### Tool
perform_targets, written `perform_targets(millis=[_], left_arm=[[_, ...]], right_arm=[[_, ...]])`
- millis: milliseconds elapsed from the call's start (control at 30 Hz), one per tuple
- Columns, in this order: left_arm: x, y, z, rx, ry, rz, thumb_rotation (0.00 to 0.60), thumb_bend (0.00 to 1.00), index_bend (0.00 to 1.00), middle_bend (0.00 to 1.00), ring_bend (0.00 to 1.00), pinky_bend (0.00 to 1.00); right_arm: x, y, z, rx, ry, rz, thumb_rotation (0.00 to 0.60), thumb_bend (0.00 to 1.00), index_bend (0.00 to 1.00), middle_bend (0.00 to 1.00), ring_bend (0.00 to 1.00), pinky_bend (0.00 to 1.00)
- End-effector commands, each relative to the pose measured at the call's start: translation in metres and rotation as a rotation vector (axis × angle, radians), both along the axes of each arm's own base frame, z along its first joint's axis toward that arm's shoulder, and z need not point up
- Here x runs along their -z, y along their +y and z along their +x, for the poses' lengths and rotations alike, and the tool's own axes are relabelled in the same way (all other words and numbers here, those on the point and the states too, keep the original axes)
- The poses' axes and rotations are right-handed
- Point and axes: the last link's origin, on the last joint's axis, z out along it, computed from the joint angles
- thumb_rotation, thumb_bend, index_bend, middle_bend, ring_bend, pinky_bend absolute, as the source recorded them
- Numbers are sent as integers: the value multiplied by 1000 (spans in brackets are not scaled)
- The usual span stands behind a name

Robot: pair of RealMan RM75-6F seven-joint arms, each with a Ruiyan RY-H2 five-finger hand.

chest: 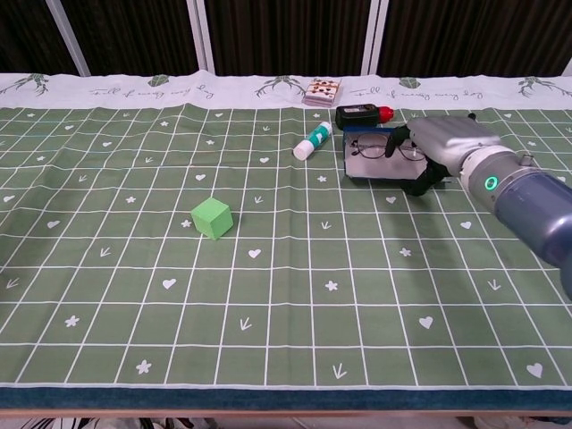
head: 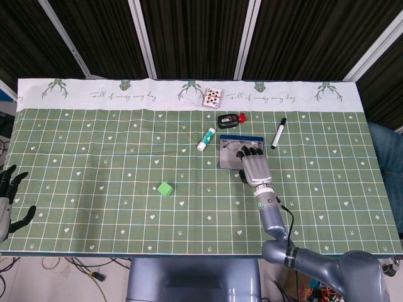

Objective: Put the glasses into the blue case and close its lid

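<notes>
In chest view only: right hand [chest: 444, 143] lifting case lid [chest: 380, 167].

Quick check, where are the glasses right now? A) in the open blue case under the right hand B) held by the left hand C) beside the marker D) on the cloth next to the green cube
A: the glasses lie in the open blue case, with the right hand reaching over them.

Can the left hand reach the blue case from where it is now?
Probably not. The left hand hangs off the table's left edge, far from the blue case, and the right hand already covers the case's right side.
</notes>
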Motion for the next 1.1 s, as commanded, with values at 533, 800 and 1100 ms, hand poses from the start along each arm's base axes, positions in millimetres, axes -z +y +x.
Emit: perform_targets(millis=[533, 800, 1100], left_arm=[[-1, 0, 0, 0, -3, 2, 600, 314, 119, 0, 0, 0], [-1, -1, 0, 0, -5, 4, 600, 314, 119, 0, 0, 0], [-2, 0, -1, -3, -8, 7, 600, 314, 119, 0, 0, 0]], right_arm=[[3, -31, 0, -3, 56, -32, 600, 476, 386, 236, 234, 232], [5, -39, 4, -5, 30, -48, 600, 476, 394, 244, 239, 233], [0, -56, 7, -26, 44, -116, 600, 476, 410, 248, 239, 233]])
